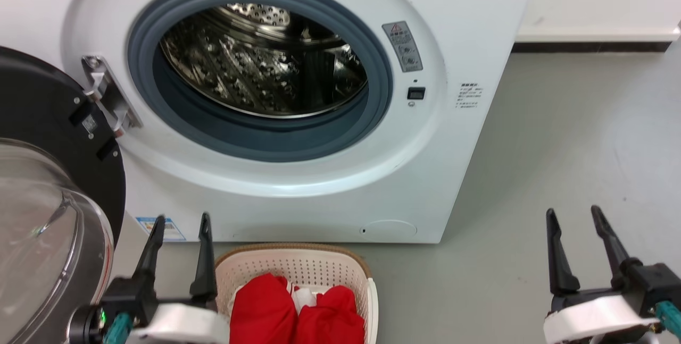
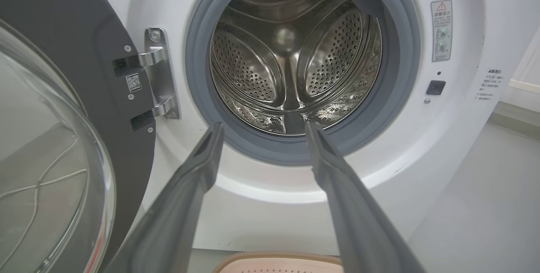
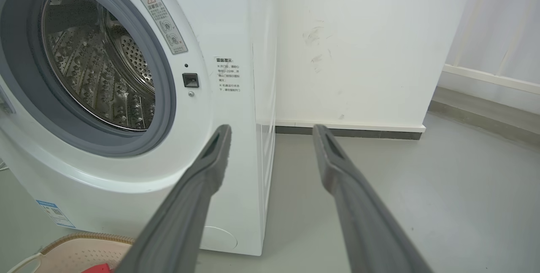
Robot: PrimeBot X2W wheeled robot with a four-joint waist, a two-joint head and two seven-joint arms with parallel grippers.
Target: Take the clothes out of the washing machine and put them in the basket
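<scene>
The white washing machine stands ahead with its porthole open and only bare steel visible in the drum. Red clothes with a bit of white lie in the cream basket on the floor right below the porthole. Just left of the basket my left gripper is open and holds nothing; the left wrist view has it aimed at the drum, with the basket rim below. Over the floor at the lower right, my right gripper is open and holds nothing; it points past the machine's right corner.
The black-framed glass door hangs open at the left, close to my left arm, with its hinge on the machine front. Grey floor stretches to the right up to a white wall and dark baseboard.
</scene>
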